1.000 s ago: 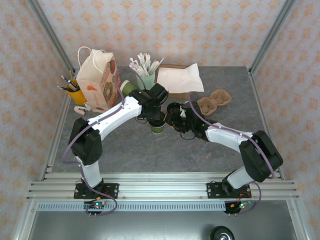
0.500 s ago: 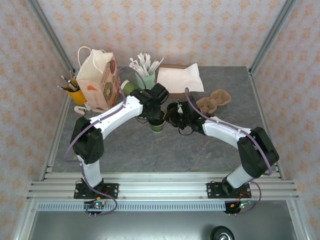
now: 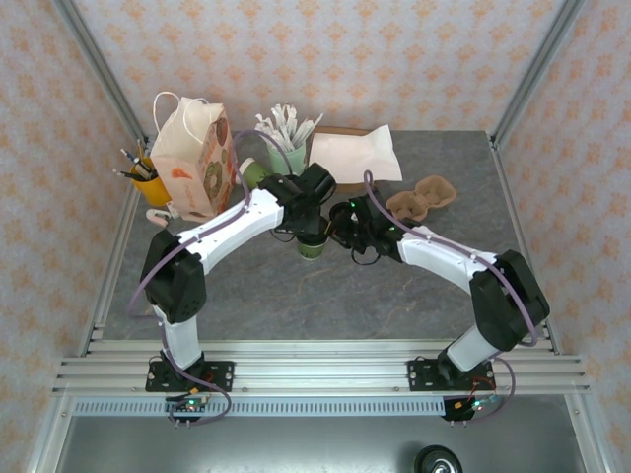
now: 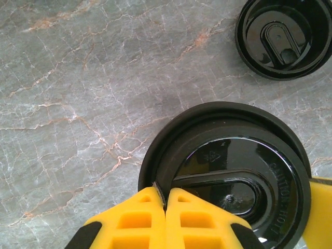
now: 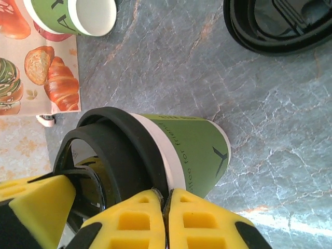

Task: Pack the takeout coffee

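Grey marbled bench (image 3: pixel 256 296), with both arm bases bolted at the near edge and the arms stretched toward the middle. Roughly mid-bench the takeout coffee (image 3: pixel 312 250) is stood upright, a dark green cup with its black lid (image 4: pixel 233 171) sat on top. The left gripper (image 4: pixel 165 196) is seen with its yellow fingers pressed tight together, tips set at the lid's rim on one side. Whether the rim is actually nipped between them can't be told. Same deal for the right gripper (image 5: pixel 165 197): fingers squeezed together and parked at the rim on the opposite side.

Just beyond the cup, a spare black lid (image 4: pixel 284 36) is laid on the bench, apart from it. Further back toward the far left corner, a lidless green cup (image 5: pixel 72 15) is found just beside a paper bag (image 3: pixel 192 158) printed with pastries. A yellow pot of pens (image 3: pixel 146 185) is tucked against the left edge. Along the far edge, a paler green cup of wrapped sticks (image 3: pixel 286 158) and a white paper piece (image 3: pixel 355 153) are lined up. A cardboard cup carrier (image 3: pixel 422 197) is set a bit nearer, toward the right.
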Controlling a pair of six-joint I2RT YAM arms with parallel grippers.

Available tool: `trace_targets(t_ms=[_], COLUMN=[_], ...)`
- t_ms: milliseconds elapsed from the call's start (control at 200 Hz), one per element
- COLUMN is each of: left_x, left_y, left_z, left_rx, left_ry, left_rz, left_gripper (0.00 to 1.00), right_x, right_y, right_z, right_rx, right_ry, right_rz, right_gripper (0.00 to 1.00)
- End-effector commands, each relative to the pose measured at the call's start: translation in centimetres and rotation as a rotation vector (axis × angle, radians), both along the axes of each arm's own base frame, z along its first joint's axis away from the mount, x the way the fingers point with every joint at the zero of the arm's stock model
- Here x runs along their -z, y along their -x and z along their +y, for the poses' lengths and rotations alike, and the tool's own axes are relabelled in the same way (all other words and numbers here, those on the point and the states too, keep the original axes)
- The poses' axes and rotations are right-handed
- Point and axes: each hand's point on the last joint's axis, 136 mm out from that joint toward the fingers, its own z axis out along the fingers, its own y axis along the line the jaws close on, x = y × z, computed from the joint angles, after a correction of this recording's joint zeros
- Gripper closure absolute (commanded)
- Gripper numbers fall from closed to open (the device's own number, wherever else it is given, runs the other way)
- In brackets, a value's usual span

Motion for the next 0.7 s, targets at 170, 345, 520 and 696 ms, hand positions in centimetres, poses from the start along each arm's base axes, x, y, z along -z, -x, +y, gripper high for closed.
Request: trace_targets(t_ms=[170, 345, 520, 696], left_x=[8.5, 10.0, 5.7, 1.0], left_y=[4.8, 5.5, 3.0, 1.2], left_z=[-1.9, -1.7, -1.6, -1.7], left_rx=[0.102, 0.104, 0.082, 0.052], left_ry=[-0.039, -0.037, -0.031, -0.004], left_rz=[0.227, 0.26, 0.135, 0.042], left_gripper=[1.0, 1.0, 1.0, 1.0], right_x=[14.0, 15.3, 7.7, -0.3], right_y=[9.1, 10.3, 5.0, 0.4], right_z=[-8.6, -8.7, -3.5, 1.1], right_rx=[-0.018, -0.043, -0.042, -0.061], right_ry=[0.503, 0.501, 0.264, 0.073], right_rz=[0.429, 0.478, 0.247, 0.061], right_gripper=[0.88, 0.86, 0.81, 0.72])
